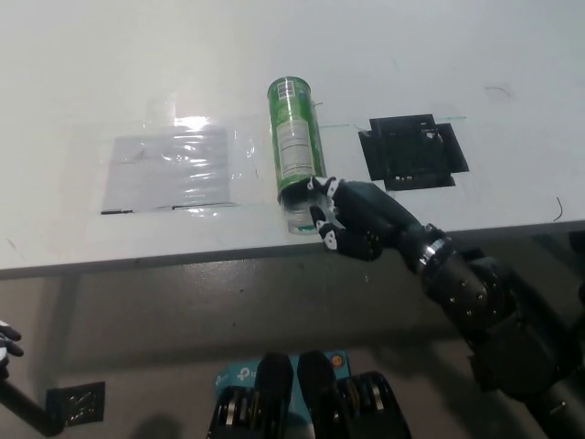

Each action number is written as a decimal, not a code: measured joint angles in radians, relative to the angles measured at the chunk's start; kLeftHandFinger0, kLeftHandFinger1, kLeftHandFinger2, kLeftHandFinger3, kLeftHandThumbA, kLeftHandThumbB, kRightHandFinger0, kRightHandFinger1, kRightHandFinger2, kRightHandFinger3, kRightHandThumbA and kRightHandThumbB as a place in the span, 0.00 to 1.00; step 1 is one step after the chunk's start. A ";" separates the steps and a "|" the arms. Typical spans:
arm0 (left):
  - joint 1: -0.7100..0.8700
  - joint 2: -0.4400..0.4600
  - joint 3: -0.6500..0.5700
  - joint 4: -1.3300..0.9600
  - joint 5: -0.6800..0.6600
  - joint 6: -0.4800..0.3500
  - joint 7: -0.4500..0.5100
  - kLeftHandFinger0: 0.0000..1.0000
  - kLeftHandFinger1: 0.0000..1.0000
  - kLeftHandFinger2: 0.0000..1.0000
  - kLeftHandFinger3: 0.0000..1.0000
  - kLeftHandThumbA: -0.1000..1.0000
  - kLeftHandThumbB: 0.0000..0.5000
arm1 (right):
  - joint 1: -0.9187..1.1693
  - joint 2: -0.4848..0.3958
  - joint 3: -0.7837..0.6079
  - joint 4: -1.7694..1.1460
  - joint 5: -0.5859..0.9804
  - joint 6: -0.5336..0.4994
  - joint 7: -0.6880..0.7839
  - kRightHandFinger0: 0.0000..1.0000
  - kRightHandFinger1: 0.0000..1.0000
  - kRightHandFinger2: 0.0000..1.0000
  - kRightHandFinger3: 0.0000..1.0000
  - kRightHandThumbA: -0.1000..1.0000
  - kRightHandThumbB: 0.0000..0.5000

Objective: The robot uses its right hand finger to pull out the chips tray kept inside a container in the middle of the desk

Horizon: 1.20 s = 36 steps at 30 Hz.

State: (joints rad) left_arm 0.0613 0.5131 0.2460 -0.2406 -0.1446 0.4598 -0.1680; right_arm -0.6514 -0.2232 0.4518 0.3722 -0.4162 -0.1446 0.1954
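At the container's [295, 154] open mouth — right robot hand [352, 219], fingers curled, holding nothing visible.

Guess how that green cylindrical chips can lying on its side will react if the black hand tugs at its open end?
The green cylindrical chips can lies on its side on the white desk, so it will probably roll sideways under an off-axis tug. Nothing braces it, so it may slide toward the desk edge with the black right hand. It looks light, likely easily shifted.
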 measured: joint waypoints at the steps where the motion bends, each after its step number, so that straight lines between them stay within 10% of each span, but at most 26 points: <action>1: -0.001 0.000 0.000 0.000 0.000 0.000 0.000 0.17 0.23 0.33 0.70 0.00 0.00 | 0.002 -0.001 0.000 0.007 -0.001 -0.002 0.000 0.00 0.00 0.77 0.80 0.00 0.36; 21: -0.003 0.000 0.010 -0.006 -0.001 0.001 -0.017 0.20 0.25 0.34 0.67 0.00 0.00 | 0.003 0.045 0.001 0.192 -0.069 -0.068 -0.071 0.00 0.00 0.80 0.81 0.00 0.37; 25: -0.003 0.000 0.012 -0.006 -0.001 0.002 -0.023 0.19 0.24 0.34 0.67 0.00 0.00 | 0.003 0.058 0.009 0.199 -0.089 -0.079 -0.098 0.00 0.00 0.58 0.83 0.00 0.35; 29: -0.004 0.000 0.016 -0.006 -0.001 0.002 -0.025 0.20 0.25 0.34 0.66 0.00 0.00 | 0.011 0.057 0.024 0.166 -0.104 -0.066 -0.099 0.00 0.00 0.78 0.83 0.00 0.34; 36: -0.003 0.000 0.020 -0.008 -0.002 0.002 -0.025 0.19 0.24 0.33 0.68 0.00 0.00 | 0.103 0.036 0.024 0.034 -0.106 -0.041 -0.069 0.00 0.00 0.83 0.82 0.00 0.34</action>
State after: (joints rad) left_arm 0.0578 0.5131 0.2659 -0.2485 -0.1467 0.4622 -0.1931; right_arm -0.5487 -0.1872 0.4763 0.4066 -0.5224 -0.1855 0.1259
